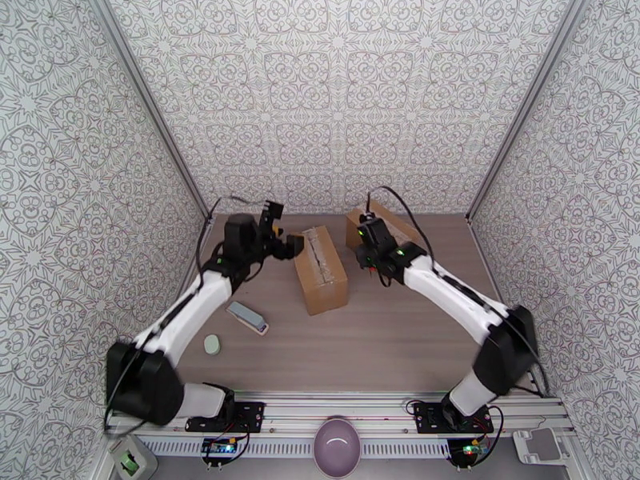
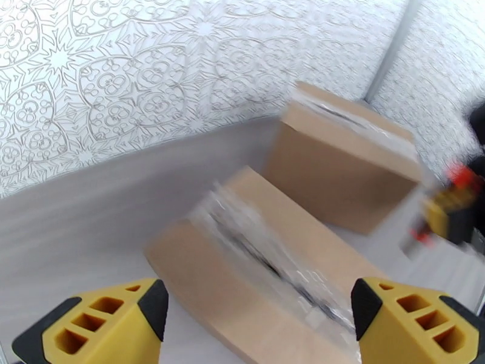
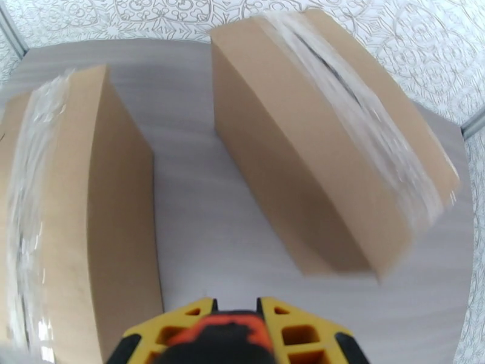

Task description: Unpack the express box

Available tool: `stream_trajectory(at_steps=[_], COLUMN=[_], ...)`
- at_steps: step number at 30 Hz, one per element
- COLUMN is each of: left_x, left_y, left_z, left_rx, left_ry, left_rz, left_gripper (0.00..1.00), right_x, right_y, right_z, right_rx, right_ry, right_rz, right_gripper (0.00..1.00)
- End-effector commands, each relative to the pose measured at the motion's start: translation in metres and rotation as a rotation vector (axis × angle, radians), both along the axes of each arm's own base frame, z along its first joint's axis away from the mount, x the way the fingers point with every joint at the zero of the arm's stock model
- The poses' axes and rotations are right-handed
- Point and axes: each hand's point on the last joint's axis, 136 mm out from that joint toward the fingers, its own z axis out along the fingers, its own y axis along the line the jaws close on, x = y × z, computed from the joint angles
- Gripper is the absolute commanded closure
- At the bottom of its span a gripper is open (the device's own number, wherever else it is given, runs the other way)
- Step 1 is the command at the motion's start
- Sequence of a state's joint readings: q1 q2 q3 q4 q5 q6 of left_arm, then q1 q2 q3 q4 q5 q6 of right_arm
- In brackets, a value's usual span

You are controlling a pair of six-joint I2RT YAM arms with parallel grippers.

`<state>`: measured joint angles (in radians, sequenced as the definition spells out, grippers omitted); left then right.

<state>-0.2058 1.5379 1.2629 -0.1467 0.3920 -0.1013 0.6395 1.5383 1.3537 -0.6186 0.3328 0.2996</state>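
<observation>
A brown cardboard express box (image 1: 321, 270) (image 2: 254, 280) (image 3: 73, 225) lies mid-table, with clear tape running along its top seam. My left gripper (image 1: 290, 246) (image 2: 257, 307) hovers open at the box's far left end, its yellow fingertips (image 2: 148, 304) spread wider than the taped seam. A second taped cardboard box (image 1: 382, 220) (image 2: 345, 159) (image 3: 327, 141) stands behind it to the right. My right gripper (image 1: 366, 254) (image 3: 236, 323) is low over the gap between the two boxes, shut on an orange and black tool (image 3: 221, 335).
A flat grey-white block (image 1: 246, 317) and a small pale green disc (image 1: 211, 344) lie on the table left of the box. A purple bowl (image 1: 338, 446) sits at the near rail between the arm bases. Patterned walls enclose three sides.
</observation>
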Motion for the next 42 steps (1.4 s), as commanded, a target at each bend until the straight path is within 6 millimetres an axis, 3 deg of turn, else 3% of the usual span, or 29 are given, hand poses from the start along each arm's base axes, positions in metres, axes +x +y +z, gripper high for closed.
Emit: stream_trajectory(at_steps=[1,7,13,20,27,31,38,42], left_x=[0.030,0.063,0.060,0.037,0.011,-0.011,-0.065,-0.090], left_y=[0.007,-0.003,-0.017,-0.029,-0.028,-0.031,-0.015,0.002], left_z=[-0.010,-0.032,-0.051,-0.063,-0.077,-0.080,-0.088,-0.078], left_rx=[-0.070,-0.094,-0.156,-0.221,-0.219,-0.213,-0.160,-0.068], left_ry=[0.086,0.127,0.160,0.185,0.228,0.252,0.283,0.214], left_rz=[-0.010,-0.067,-0.145,-0.229,-0.236,-0.252,-0.180,-0.119], left_gripper=[0.14,0.13,0.13,0.14,0.16,0.16,0.17,0.15], right_x=[-0.027,-0.060,-0.068,-0.048,-0.029,-0.019,0.000,0.007], right_y=[0.013,0.043,0.075,0.084,0.061,0.060,0.057,0.036], right_z=[-0.018,-0.033,-0.044,-0.046,-0.045,-0.043,-0.045,-0.046], right_rx=[-0.001,-0.002,0.047,0.002,0.013,0.018,-0.002,-0.015], right_ry=[0.036,0.045,0.042,0.017,0.011,0.004,0.003,0.001], right_rz=[0.045,0.157,0.249,0.225,0.138,0.140,0.130,0.080], right_gripper=[1.00,1.00,1.00,1.00,1.00,1.00,1.00,1.00])
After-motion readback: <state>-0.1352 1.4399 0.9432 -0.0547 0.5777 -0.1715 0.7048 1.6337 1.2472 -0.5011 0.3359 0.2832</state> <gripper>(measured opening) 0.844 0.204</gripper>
